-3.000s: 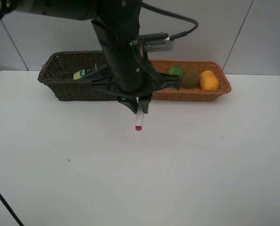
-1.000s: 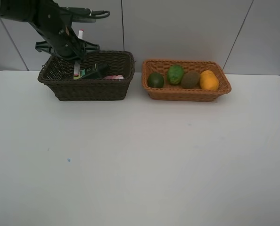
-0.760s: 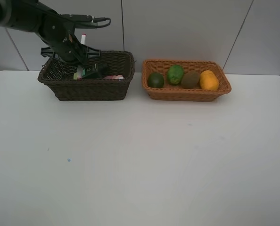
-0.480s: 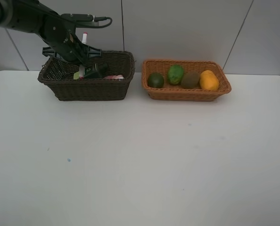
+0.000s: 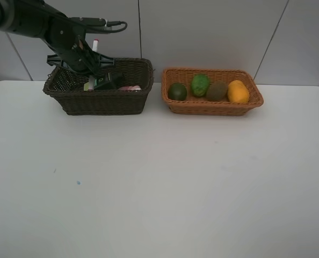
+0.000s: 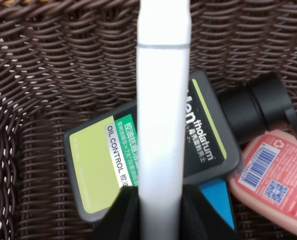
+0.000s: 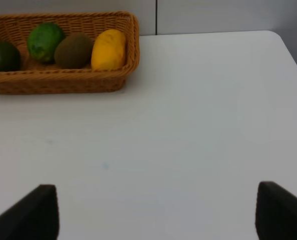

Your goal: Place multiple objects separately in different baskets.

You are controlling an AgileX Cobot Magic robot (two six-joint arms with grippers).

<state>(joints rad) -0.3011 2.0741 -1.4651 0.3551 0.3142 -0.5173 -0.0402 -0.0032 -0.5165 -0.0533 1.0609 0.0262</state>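
Observation:
My left gripper [image 5: 89, 62] hangs over the dark brown basket [image 5: 103, 102], shut on the white-pink marker [image 5: 95, 44], which stands nearly upright with its pink cap up. In the left wrist view the marker [image 6: 161, 125] sits between the fingers [image 6: 121, 215] above the dark green bottle [image 6: 98, 165], the pink bottle [image 6: 273, 185] and the blue eraser [image 6: 216, 200] on the basket floor [image 6: 48, 60]. The light basket [image 5: 213, 107] holds two green fruits [image 5: 176, 91] [image 5: 200, 84], the kiwi [image 5: 217, 91] and the mango [image 5: 238, 91]. My right gripper [image 7: 158, 210] is open over bare table.
The two baskets stand side by side along the table's back edge, close to the wall. In the right wrist view the light basket [image 7: 58, 82] lies ahead of the open fingers, and the white table's far corner [image 7: 283, 45] shows.
Three seconds ago the left gripper held the marker over the table's middle; since then it has carried it to the dark basket, and in the last second shifted slightly left and lower.

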